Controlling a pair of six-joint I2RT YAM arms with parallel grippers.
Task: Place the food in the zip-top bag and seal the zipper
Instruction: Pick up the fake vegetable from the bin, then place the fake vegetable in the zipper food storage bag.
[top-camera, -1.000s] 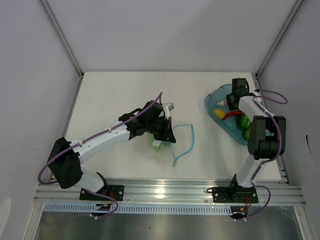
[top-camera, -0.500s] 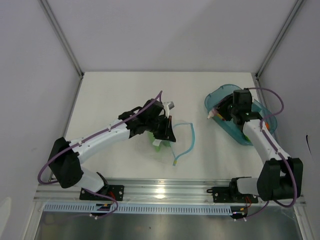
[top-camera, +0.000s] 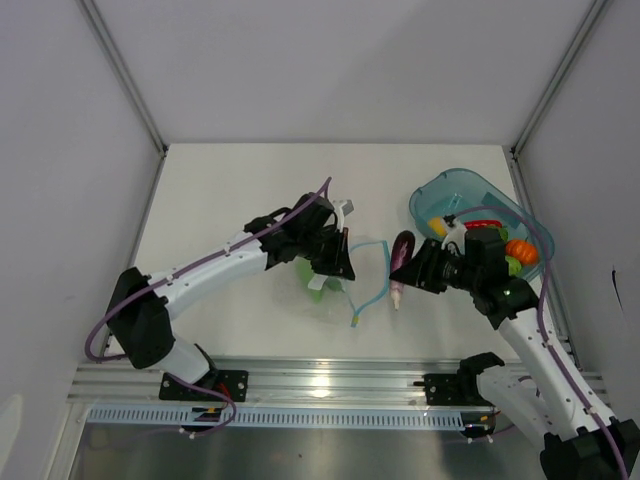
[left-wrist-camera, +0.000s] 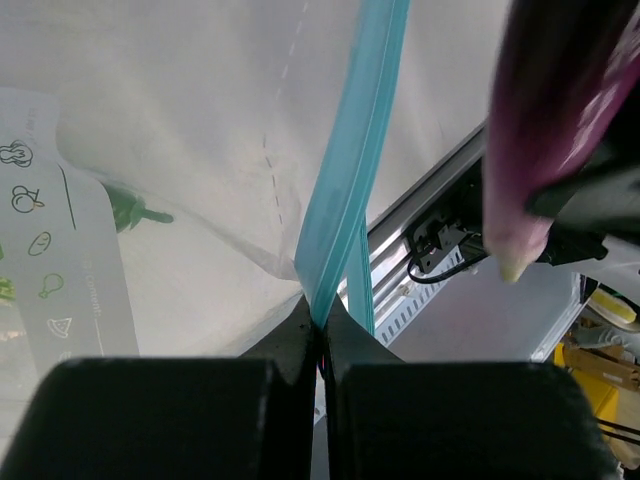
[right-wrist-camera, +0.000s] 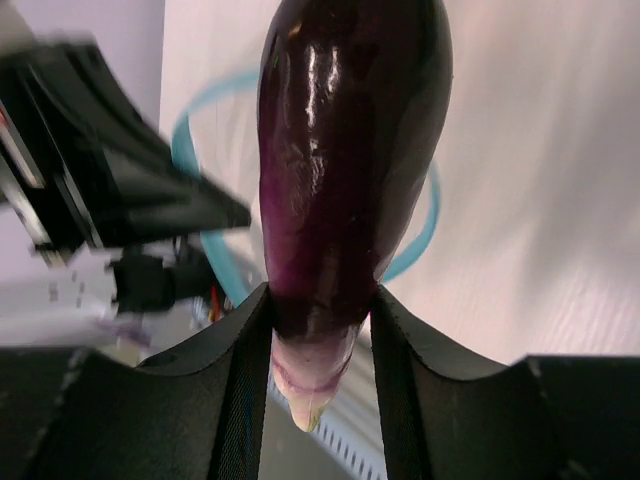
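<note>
My left gripper (left-wrist-camera: 320, 318) has its fingers pressed together on the zipper (left-wrist-camera: 350, 160), pinching the light blue strip at one spot on the mouth of the zip-top bag (left-wrist-camera: 200, 120); from overhead, that wrist sits over the left part of the bag and hides much of it. The bag lies near the middle of the table (top-camera: 230, 190), and the zipper curves out to the right of the pinch as an open loop; something green (top-camera: 308, 272) shows through the film under the left wrist, and the left wrist camera picks up a green stem-like piece (left-wrist-camera: 130, 210) and a printed label (left-wrist-camera: 60, 290) through the plastic, though I cannot tell which food it is.

My right gripper (right-wrist-camera: 320, 292) is clamped on the purple eggplant (right-wrist-camera: 340, 170), one finger on each flank near the pale stem end, the dark bulb pointing to the back of the table, crosswise to the gripper. Overhead, the eggplant hangs just right of the zipper loop, between the bag and the teal tray (top-camera: 460, 185); I cannot tell whether it touches the strip. In the right wrist view the loop lies behind the eggplant, with the black left gripper crowding the loop's left side.

The tray sits at the far right of the table, well apart from the bag; in it are a yellow piece (top-camera: 437, 225), a red pepper (top-camera: 487, 222), an orange (top-camera: 520, 250) and a green piece (top-camera: 513, 266), partly covered by my right arm.
</note>
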